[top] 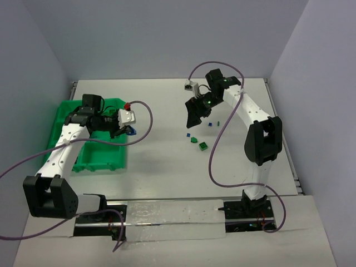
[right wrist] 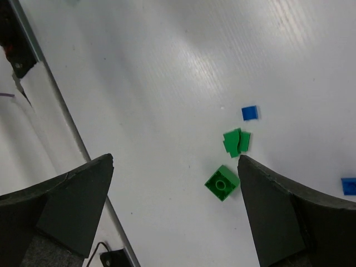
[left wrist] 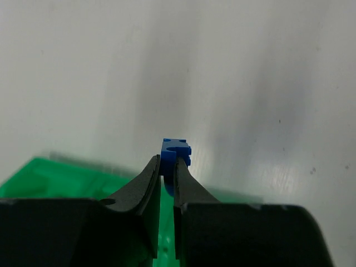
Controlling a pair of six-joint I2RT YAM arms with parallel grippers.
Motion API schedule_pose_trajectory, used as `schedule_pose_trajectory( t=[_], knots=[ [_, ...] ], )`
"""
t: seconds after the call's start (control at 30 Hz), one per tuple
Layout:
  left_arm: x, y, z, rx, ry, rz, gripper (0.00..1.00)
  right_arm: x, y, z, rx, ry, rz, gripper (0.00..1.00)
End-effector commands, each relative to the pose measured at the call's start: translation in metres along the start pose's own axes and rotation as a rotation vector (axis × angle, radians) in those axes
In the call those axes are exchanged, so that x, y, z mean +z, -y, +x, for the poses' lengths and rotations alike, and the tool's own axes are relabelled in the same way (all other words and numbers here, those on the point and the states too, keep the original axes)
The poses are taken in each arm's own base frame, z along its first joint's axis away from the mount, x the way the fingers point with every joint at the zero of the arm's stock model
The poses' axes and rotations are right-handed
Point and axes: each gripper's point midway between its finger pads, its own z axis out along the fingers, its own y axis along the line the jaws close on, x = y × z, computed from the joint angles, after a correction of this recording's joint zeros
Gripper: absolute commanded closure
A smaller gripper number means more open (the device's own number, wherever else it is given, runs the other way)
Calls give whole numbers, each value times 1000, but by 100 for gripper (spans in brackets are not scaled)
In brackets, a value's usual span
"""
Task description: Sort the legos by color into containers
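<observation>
**Task items.** A small blue brick [left wrist: 177, 149] is seen clamped between the tips of the left gripper [left wrist: 168, 167]. The black fingers [left wrist: 143, 181] are drawn almost together, and only the brick's upper part and its studs show above them. In the top view this brick is held above the right rim of the green tray [top: 92, 156]; whether it is over a compartment or just outside the rim cannot be told. The tray's dividers are largely hidden by the left arm.

Loose pieces are noted on the white table [top: 161, 105] under the right gripper [right wrist: 175, 161]. A green brick [right wrist: 222, 182] with one round stud lies just beside the right-hand finger in the right wrist view. Two green plates [right wrist: 237, 141] lie touching or overlapping each other a little beyond it. A blue plate [right wrist: 250, 113] lies apart from these, and a second blue piece [right wrist: 349, 186] is cut by the picture's edge.

**Right gripper.** The fingers are spread wide, nothing is held, and it is poised above the table.

**Edges and room.** The tray occupies the table's left side, close to the left wall. The loose pieces are well apart from the tray, with bare table between them. A metal rail [right wrist: 67, 119] borders the surface in the right wrist view, well clear of the pieces. A purple cable [top: 214, 156] hangs beside the right arm, near the loose pieces.
</observation>
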Motion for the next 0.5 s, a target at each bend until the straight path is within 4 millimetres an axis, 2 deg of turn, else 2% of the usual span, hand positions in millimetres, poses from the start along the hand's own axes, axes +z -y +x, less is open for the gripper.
schedule_pose_trajectory(
  t=[0.0,0.07,0.2,0.33,0.47],
  knots=[
    [-28,29,37,-157,-174,-17,100,-6,5,1,-49,17,84,0],
    [-41,34,61,-173,-252,-49,100,-6,12,11,-32,-4,114,0],
    [-56,40,90,-193,-324,-93,100,-8,23,20,-22,-26,166,0],
    [-59,41,116,-229,-396,-115,100,-9,29,25,-14,-40,192,0],
    [-63,39,132,-225,-434,-151,100,-8,33,30,-1,-53,205,0]
  ],
)
